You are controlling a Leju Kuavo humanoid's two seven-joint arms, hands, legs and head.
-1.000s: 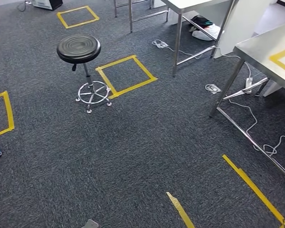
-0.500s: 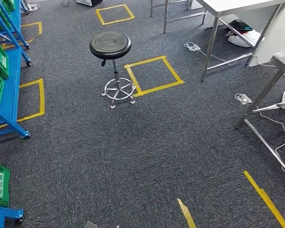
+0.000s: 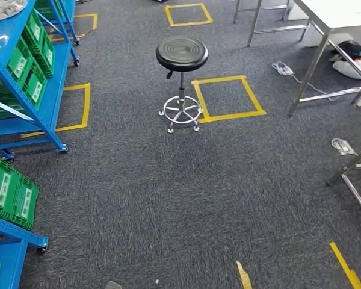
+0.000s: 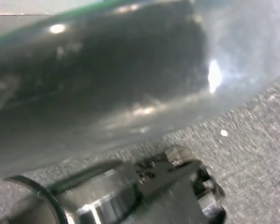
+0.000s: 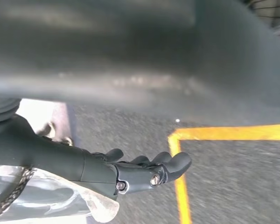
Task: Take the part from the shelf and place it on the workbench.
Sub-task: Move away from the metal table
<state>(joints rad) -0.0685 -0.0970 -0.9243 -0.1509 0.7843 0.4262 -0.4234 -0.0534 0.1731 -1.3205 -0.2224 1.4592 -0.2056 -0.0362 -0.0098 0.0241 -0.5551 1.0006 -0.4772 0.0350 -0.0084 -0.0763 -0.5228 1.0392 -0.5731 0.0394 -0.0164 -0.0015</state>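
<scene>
A blue wheeled shelf [image 3: 56, 90] with green bins [image 3: 31, 66] stands at the left of the head view. On its top level lies a clear-wrapped pile of grey parts [image 3: 2, 7], cut off by the picture's edge. A second blue rack with green bins [image 3: 11, 192] stands nearer, at the lower left. My right hand [image 5: 145, 170] hangs over the carpet with its dark fingers stretched out and nothing in them. My left hand [image 4: 173, 182] is a blurred silver and dark shape above the carpet; how its fingers lie cannot be made out.
A black round stool [image 3: 182, 54] on a chrome base stands mid-floor beside a yellow tape square [image 3: 227, 98]. Steel-legged tables [image 3: 323, 36] stand at the right with cables [image 3: 287, 71] under them. More yellow tape marks [image 3: 349, 271] lie on the grey carpet.
The camera has swung left: stool and tape squares slid right across the picture, the right-hand tables moved toward the edge, and the blue shelves came in at the left.
</scene>
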